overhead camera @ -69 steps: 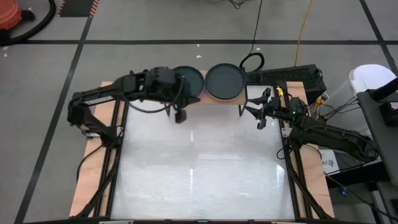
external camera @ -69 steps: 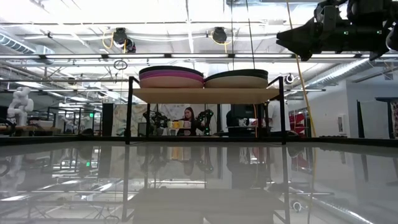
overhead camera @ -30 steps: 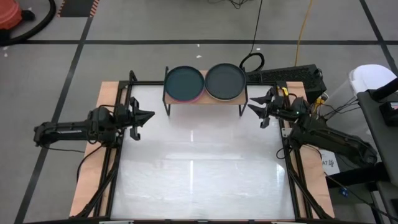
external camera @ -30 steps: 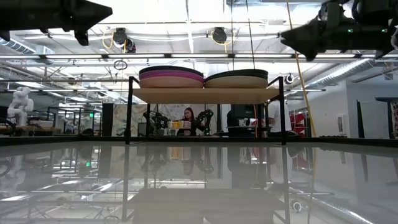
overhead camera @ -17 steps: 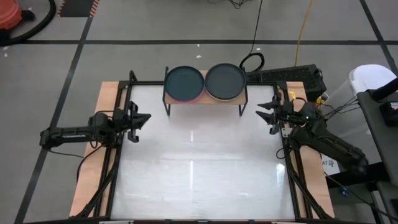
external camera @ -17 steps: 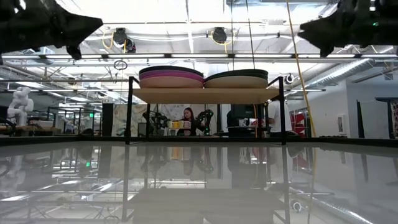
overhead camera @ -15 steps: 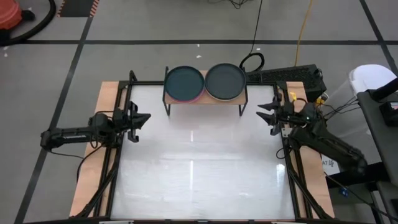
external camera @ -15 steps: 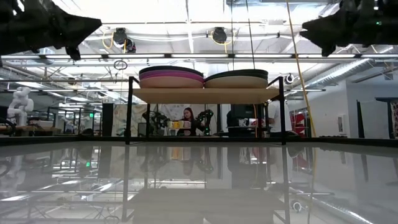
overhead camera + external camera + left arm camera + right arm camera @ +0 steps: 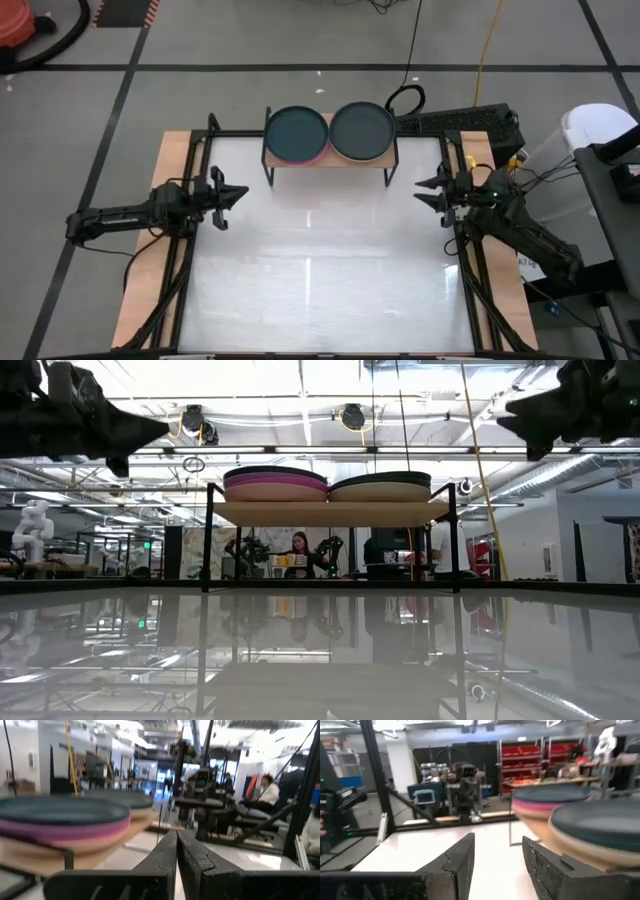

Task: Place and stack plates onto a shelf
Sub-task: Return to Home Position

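Note:
The shelf (image 9: 330,158) stands at the table's far edge, its light-wood board (image 9: 330,512) on thin black legs. It carries two stacks of plates. The left stack (image 9: 296,133) has a dark teal plate on top, with magenta and pink rims below (image 9: 275,483). The right stack (image 9: 362,131) is topped dark grey over beige (image 9: 380,485). My left gripper (image 9: 240,192) hovers at the table's left edge, shut and empty (image 9: 176,837). My right gripper (image 9: 420,190) hovers at the right edge, open and empty (image 9: 497,850). Both point inward, clear of the shelf.
The white tabletop (image 9: 320,270) spreads in front of the shelf between both arms. A black frame (image 9: 190,250) runs along the table's sides. Cables and a black box (image 9: 470,122) lie beyond the far right corner. People sit in the room behind the table (image 9: 300,552).
My right gripper has drawn back from beside the shelf toward the table's right and near edges. My left gripper has come down from the plates on the shelf to the table's left edge. The stacks on the shelf have not moved.

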You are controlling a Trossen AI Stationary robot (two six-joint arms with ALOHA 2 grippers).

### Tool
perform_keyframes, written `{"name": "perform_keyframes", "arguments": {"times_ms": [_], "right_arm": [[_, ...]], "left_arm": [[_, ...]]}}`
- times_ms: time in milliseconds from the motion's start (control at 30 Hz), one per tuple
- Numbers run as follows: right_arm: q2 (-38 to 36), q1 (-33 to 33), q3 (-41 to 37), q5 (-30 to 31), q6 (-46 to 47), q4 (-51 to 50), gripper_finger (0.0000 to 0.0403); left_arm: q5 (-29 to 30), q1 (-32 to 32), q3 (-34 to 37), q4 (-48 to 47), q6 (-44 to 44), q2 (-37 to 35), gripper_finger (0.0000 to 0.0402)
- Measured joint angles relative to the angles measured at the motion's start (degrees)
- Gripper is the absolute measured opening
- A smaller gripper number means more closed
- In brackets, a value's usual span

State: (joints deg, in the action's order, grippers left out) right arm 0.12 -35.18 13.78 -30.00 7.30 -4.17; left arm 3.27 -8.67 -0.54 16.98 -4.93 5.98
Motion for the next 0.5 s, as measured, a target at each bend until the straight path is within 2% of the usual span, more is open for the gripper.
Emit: {"name": "perform_keyframes", "arguments": {"times_ms": [133, 300, 500], "right_arm": [[0.01, 0.0, -3.55, -1.78, 2.15, 2.05, 0.0146], [0.25, 0.0, -12.8, -1.59, 8.44, 17.21, 0.0146], [0.52, 0.0, -12.68, -0.06, 7.02, 15.54, 0.0146]], "left_arm": [[0.07, 0.0, 0.0, -2.89, -2.52, 0.02, 0.0017], [0.16, 0.0, -0.02, -5.63, -2.76, 0.0, 0.0017], [0.25, 0.03, -0.04, -8.83, -4.01, 0.13, 0.0017]]}}
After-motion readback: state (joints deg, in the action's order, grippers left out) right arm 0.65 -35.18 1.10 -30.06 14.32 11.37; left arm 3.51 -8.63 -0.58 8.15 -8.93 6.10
